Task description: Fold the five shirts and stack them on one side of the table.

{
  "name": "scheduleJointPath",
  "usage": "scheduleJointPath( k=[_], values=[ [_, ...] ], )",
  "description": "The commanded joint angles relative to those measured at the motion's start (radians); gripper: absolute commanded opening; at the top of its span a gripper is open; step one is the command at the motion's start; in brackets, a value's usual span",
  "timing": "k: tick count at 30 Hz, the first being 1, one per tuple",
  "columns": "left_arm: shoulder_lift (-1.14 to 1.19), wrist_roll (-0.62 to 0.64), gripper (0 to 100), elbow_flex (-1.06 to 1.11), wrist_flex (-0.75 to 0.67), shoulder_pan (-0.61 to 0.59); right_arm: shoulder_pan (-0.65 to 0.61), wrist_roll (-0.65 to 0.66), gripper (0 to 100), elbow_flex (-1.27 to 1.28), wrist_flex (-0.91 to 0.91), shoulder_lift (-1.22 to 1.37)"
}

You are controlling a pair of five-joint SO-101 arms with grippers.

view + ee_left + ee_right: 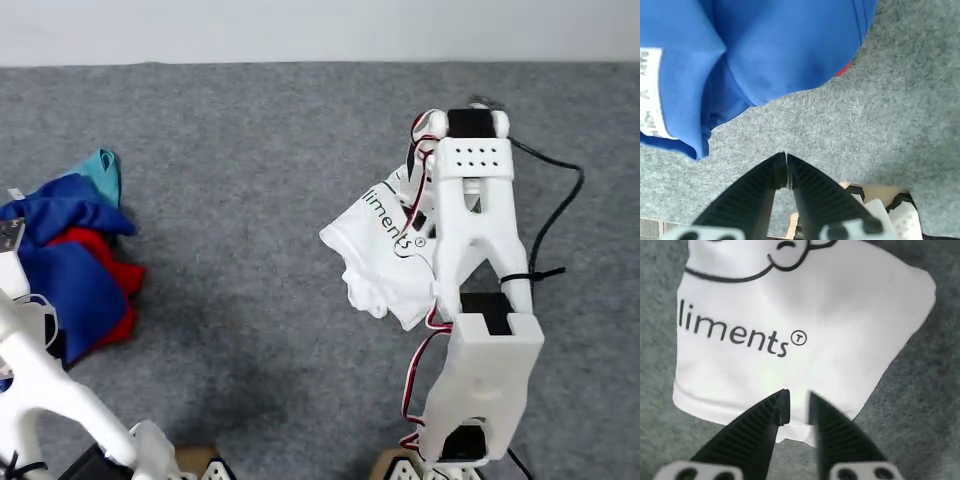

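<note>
White shirt (385,255) lies right under the right gripper (797,399), jaws slightly parted over its edge, while the left gripper (786,159), pressed together, hangs beside the blue shirt (770,45).

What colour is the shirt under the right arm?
The shirt is white with black print; right wrist view.

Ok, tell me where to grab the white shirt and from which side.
Probably pinch the white shirt at the loose edge by the right gripper, coming straight down from above. It lies low on the grey table, and the bare table beside that edge leaves room for the fingers.
</note>
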Motion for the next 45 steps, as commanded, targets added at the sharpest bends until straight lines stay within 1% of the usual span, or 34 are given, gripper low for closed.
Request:
scheduleJointPath(
  k=[1,3,4,14,18,21,25,29,31,36,38,42,45],
  values=[
    [-0.025,0.002,1,-0.004,0.000,0.008,0.007,-0.092,34.9,-0.003,-0.033,-0.064],
    [-0.025,0.002,1,-0.004,0.000,0.008,0.007,-0.129,41.5,-0.003,-0.061,-0.045],
    [-0.025,0.002,1,-0.004,0.000,0.008,0.005,-0.138,42.5,-0.005,-0.073,-0.031],
    [-0.025,0.002,1,0.022,-0.002,0.008,-0.007,-0.183,41.8,-0.009,-0.087,0.183],
    [-0.031,0.000,1,0.073,-0.035,0.008,-0.010,-0.183,41.8,-0.009,-0.151,0.277],
    [-0.031,0.000,1,0.085,-0.043,0.008,-0.010,-0.172,41.8,-0.009,-0.196,0.337],
    [-0.031,0.000,1,0.082,-0.043,0.008,-0.018,-0.114,41.7,-0.011,-0.259,0.403],
    [-0.031,0.000,1,0.082,-0.057,0.008,-0.022,-0.089,41.4,-0.043,-0.236,0.441],
    [-0.031,0.000,1,0.081,-0.057,0.008,-0.022,-0.087,37.5,-0.066,-0.211,0.456],
    [-0.031,0.000,1,0.079,-0.057,0.008,-0.021,-0.086,15.7,-0.124,-0.177,0.493],
    [-0.031,0.000,1,0.079,-0.057,0.008,-0.021,-0.069,9.0,-0.143,-0.168,0.498],
    [-0.031,0.000,1,0.079,-0.058,0.008,-0.002,-0.029,1.0,-0.158,-0.156,0.507],
    [-0.031,0.000,1,0.079,-0.058,0.008,0.025,-0.025,0.9,-0.170,-0.120,0.492]
  ],
)
